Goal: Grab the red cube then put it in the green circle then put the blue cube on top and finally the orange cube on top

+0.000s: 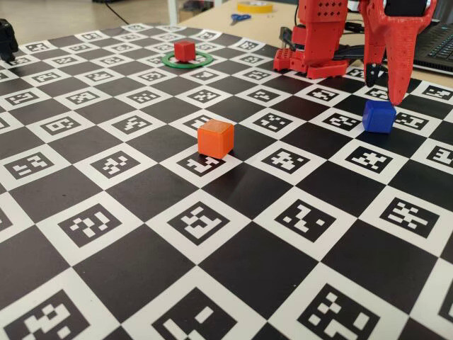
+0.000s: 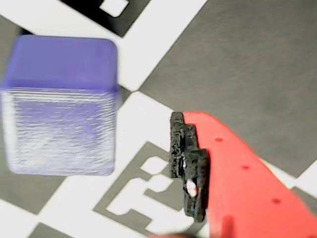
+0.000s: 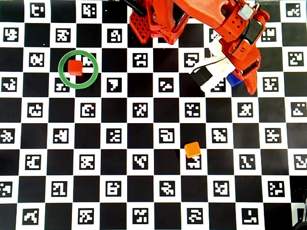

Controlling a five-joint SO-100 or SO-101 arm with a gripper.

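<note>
Red plastic fills the upper right of the fixed view, where the arm reaches down and its gripper (image 1: pixel 386 88) hangs directly over the blue cube (image 1: pixel 379 116). Its two fingers point downward with a clear gap between them, their tips just above the cube's top face and not closed on it. The blue cube sits on the checkered marker board (image 1: pixel 212 234). Nearer the camera, the orange cube (image 1: pixel 216 138) stands alone on the board, well apart from the arm. At the far side the red cube (image 1: pixel 185 50) rests inside the green circle (image 1: pixel 168 61). A pair of scissors (image 1: pixel 240 18) and a roll of yellow tape (image 1: pixel 255 6) lie on the table beyond the board.

From the wrist view, the blue cube (image 2: pixel 62 106) looms large and blurred at the left. One red finger (image 2: pixel 237 178) with a dark pad enters from the lower right, apart from the cube; the other finger is out of frame.

Seen from overhead, the red cube (image 3: pixel 74 67) lies inside the green circle (image 3: pixel 61 76), toward its upper left. The orange cube (image 3: pixel 193 149) sits near the board's middle. Only a sliver of the blue cube (image 3: pixel 234 80) shows beneath the arm, and one red fingertip shows beside the cube.
</note>
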